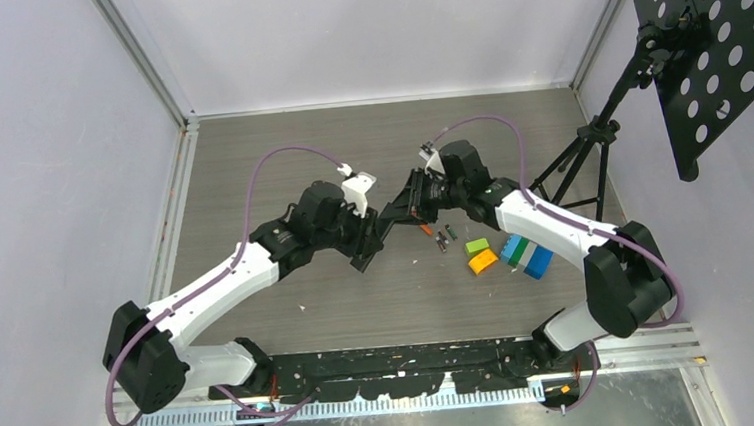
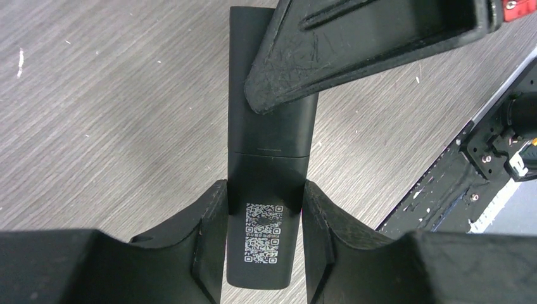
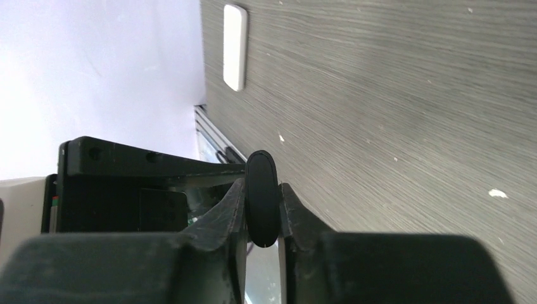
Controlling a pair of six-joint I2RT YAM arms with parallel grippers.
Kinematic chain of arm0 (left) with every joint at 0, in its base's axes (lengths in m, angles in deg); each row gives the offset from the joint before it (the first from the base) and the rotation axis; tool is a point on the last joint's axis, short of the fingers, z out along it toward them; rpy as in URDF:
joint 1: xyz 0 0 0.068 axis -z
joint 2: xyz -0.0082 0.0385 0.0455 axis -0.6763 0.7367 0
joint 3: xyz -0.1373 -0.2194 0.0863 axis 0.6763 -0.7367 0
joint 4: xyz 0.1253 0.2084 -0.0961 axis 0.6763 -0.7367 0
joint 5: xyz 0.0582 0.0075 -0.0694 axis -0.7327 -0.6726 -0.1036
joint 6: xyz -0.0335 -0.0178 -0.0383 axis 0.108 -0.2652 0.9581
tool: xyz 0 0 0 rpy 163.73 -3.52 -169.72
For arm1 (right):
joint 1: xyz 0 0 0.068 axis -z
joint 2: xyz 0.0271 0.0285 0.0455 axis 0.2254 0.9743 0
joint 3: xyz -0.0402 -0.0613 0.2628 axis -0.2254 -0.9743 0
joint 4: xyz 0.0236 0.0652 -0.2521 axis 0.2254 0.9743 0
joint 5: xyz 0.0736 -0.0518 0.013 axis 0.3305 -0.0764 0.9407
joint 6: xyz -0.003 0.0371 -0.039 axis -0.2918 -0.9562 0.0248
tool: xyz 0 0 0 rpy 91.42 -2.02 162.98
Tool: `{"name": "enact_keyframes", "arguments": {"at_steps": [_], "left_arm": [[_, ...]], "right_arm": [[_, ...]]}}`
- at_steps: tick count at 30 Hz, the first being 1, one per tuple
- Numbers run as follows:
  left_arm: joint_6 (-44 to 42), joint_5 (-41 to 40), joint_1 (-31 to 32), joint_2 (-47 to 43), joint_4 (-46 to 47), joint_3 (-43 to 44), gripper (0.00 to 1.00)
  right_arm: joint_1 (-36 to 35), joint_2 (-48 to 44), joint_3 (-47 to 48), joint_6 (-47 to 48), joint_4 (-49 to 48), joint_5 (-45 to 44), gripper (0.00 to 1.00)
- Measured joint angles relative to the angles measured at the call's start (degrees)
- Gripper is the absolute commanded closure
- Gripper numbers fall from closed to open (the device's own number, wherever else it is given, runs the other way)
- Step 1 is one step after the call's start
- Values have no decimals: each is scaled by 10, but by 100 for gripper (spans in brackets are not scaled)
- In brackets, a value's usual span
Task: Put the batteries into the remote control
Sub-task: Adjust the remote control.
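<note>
My left gripper [image 2: 265, 196] is clamped on the remote control [image 2: 269, 149]. Its two fingers [image 2: 209, 234] press the long side edges at the end that carries a QR label [image 2: 263, 233]. My right gripper [image 3: 261, 212] is closed on the other half, pinching across the flat faces, so its own wrist view shows the body edge-on as a thin dark sliver. Held between the two, the remote appears lifted off the table [image 1: 249, 162], above its middle.

I judge it light and rigid, a hard plastic shell that won't flex. It is also smooth and matte, so it could slip or twist under a sideways push. The side-edge hold near the label end looks the safer one for steadying, and the flat-face pinch looks better suited to sliding a cover. A fine seam [image 2: 278, 150] runs across the back just above the label. I take it for the edge of the battery door, though I can't tell whether it's loose.

The remote is a slim black bar with rounded corners and no buttons on the face shown.

The batteries [image 1: 444, 237] lie on the table right of the middle, toward the right edge: one orange battery [image 1: 426, 230] with a couple of dark ones just beside it. Small, round and hard, they'll roll, and they want a pinch across the barrel. Coloured blocks [image 1: 483, 261] sit near them, further toward the right edge.
</note>
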Motion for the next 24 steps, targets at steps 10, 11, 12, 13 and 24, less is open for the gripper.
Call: {"name": "enact_keyframes", "arguments": {"at_steps": [10,11,12,13,24], "left_arm": [[49,-47,1,-89,-4,6,0],[65,-62,0,-99,-5,11,0],[82,-75,-2,-108,-5,16,0],[104,-88,-4,-117,-5,23,0],[358,-72,-25,-190,80,22,0]], "right_arm": [[0,-81,-64,-97,-143,-62,100],[0,-96,-72,-108,-163,-75,100],[0,-110,-81,-118,-186,-87,100],[0,-122,-88,-127,-203,-98,100],[-3,-180,-152,-254,-441,-227,100]]}}
